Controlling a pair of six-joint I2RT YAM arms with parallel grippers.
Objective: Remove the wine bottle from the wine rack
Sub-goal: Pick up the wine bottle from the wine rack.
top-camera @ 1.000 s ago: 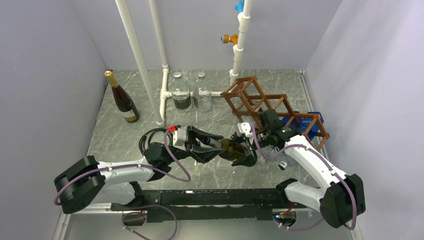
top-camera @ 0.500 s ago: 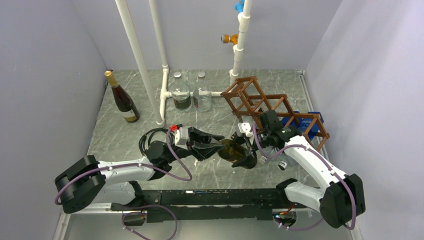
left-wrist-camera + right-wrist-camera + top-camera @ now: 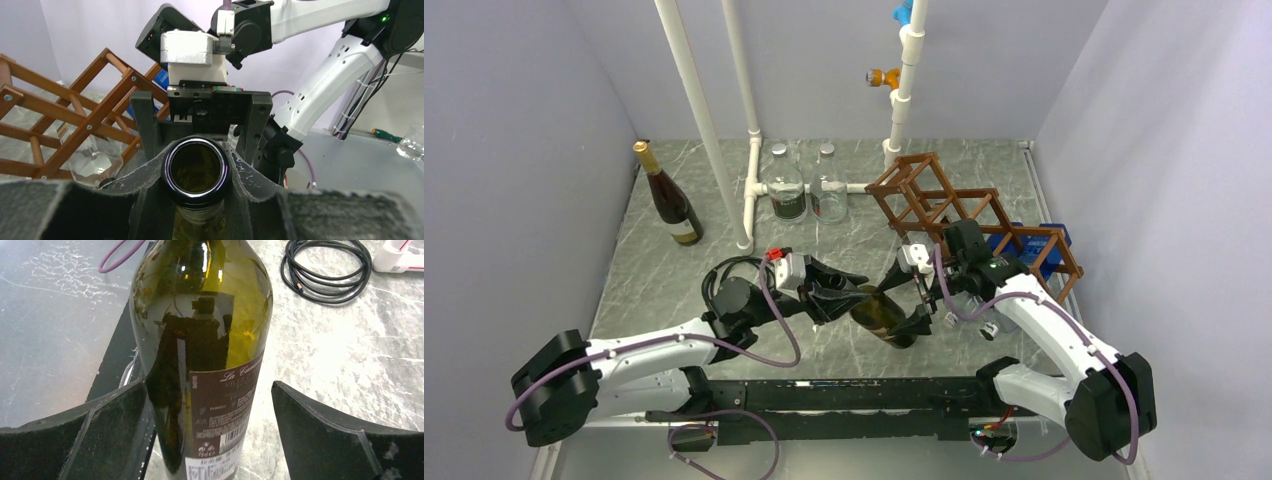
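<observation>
- The wine bottle (image 3: 882, 314) is out of the wine rack (image 3: 964, 215). It sits over the tabletop (image 3: 664, 280) near the middle of the near edge. The rack is off toward the far right corner, with a clear gap between them.
- The bottle's long axis runs on a diagonal. The neck points left and a bit toward the far edge, and the base points right toward the near edge.
- The left gripper (image 3: 839, 293) is clamped tight on the neck. In the left wrist view the open mouth pokes out between its pads (image 3: 150, 185).
- The right gripper (image 3: 909, 300) is spread wide around the body and is not gripping. In the right wrist view its right finger (image 3: 320, 425) stands clear of the glass. Its left finger (image 3: 110, 410) is just beside the glass, and we can't tell if it touches.
- So we judge that only the left arm is carrying the bottle, by the neck end, with the heavy end hanging out to the right.
- We can't tell if the base rests on the tabletop or hangs above it.
- Our guess for the next move: the right arm backs off without knocking the body. Then the left arm sets the bottle down away from the rack. With a neck-only hold, the risk is the base sagging or swinging.
</observation>
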